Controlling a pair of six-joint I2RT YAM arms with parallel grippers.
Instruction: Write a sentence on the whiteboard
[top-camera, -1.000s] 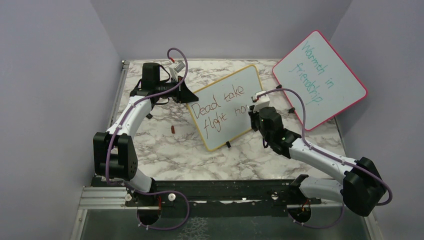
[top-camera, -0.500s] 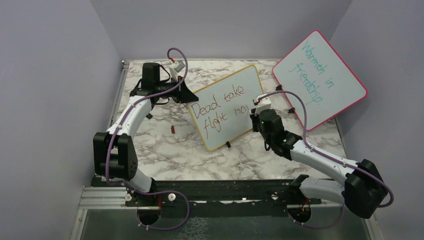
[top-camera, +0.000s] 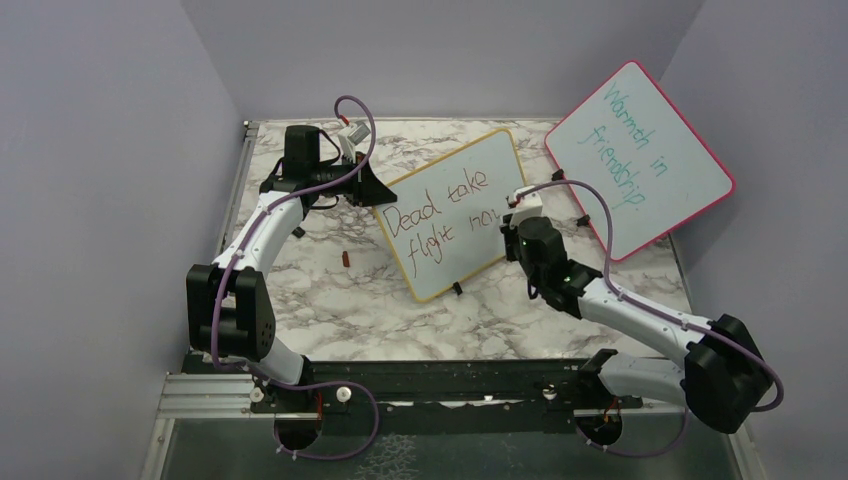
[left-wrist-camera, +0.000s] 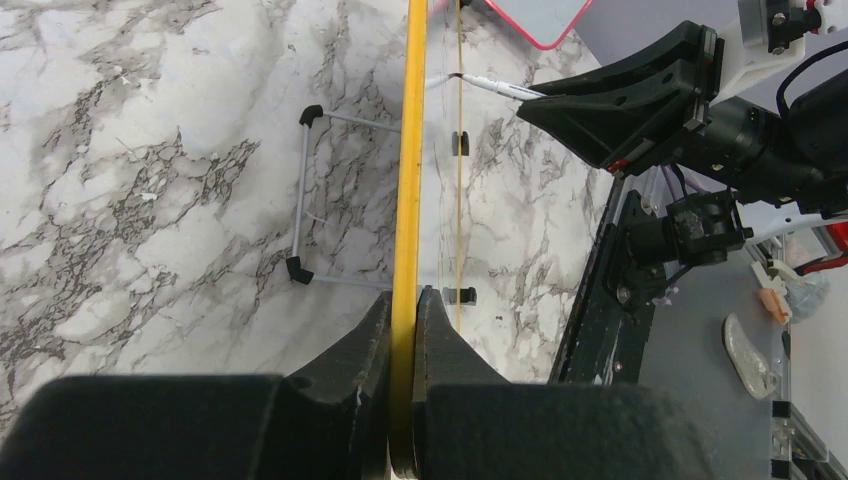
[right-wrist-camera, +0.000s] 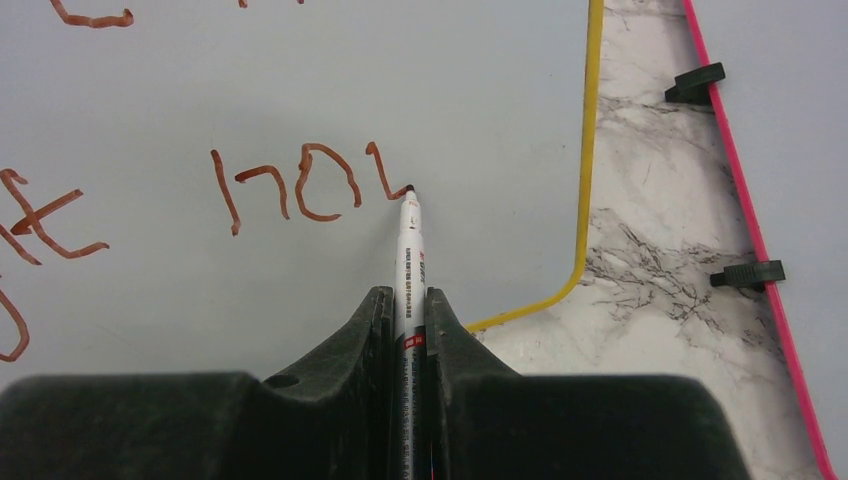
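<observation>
Our right fingers (right-wrist-camera: 408, 310) are pinched tight on a white marker (right-wrist-camera: 410, 250), whose dark tip touches the whiteboard (top-camera: 450, 215) at the end of a fresh stroke just after the letters "ho". Our left fingers (left-wrist-camera: 403, 330) are clamped on the whiteboard's yellow frame at its left edge, holding it propped and tilted on the marble worktop (top-camera: 330, 300). The sentence (top-camera: 440, 215) runs in two brownish lines across the whiteboard, "Dead take" above "flight" and the new letters. In the right wrist view most of it is cut off. The marker's lower barrel is hidden between our fingers. Right of the whiteboard leans a pink-framed board (top-camera: 640, 160) with teal writing.
</observation>
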